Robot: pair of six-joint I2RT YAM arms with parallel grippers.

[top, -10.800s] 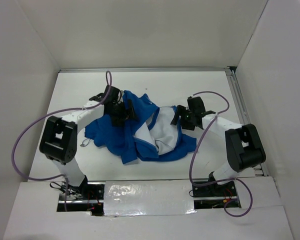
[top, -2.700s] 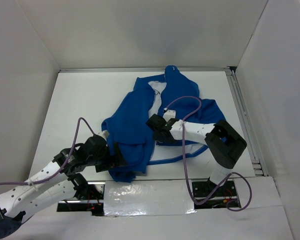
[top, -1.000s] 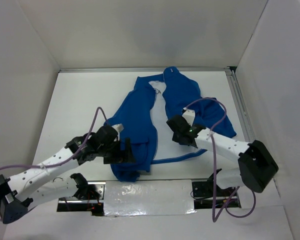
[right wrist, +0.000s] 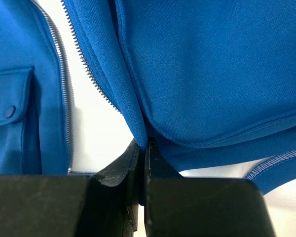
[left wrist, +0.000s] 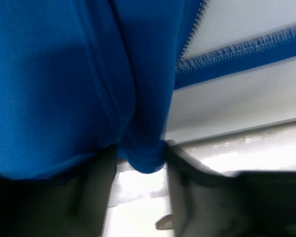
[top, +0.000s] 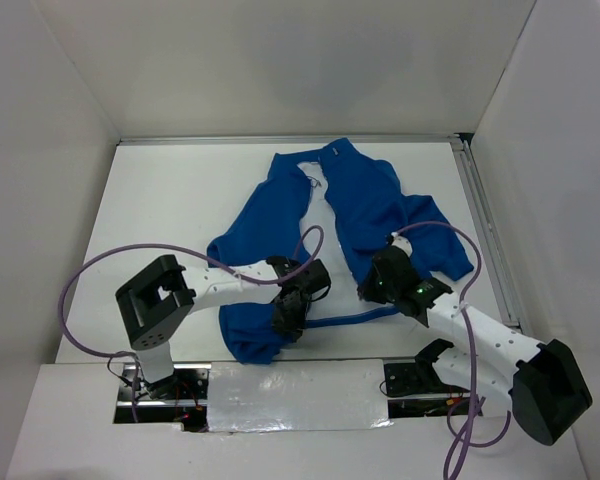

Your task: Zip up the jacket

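Note:
The royal-blue jacket (top: 365,200) lies spread on the white table with its front open and the collar at the far side. My left gripper (top: 288,312) is at the bottom hem of the left panel. In the left wrist view a fold of the jacket (left wrist: 64,74) fills the gap of the left gripper (left wrist: 140,152), and both fingers touch it. My right gripper (top: 378,285) is at the lower edge of the right panel. The right wrist view shows the right gripper (right wrist: 144,144) shut on the jacket (right wrist: 212,64) beside its zipper teeth (right wrist: 91,74).
White walls enclose the table on three sides. A metal rail (top: 480,220) runs along the right edge. A taped front ledge (top: 290,385) lies just in front of the left gripper. Purple cables (top: 110,265) loop off both arms. A pocket with a snap (right wrist: 10,111) lies on the left panel.
The left gripper swung right to the hem near the centre and its jaws narrowed onto a fold. The right gripper moved nearer and closed on its panel.

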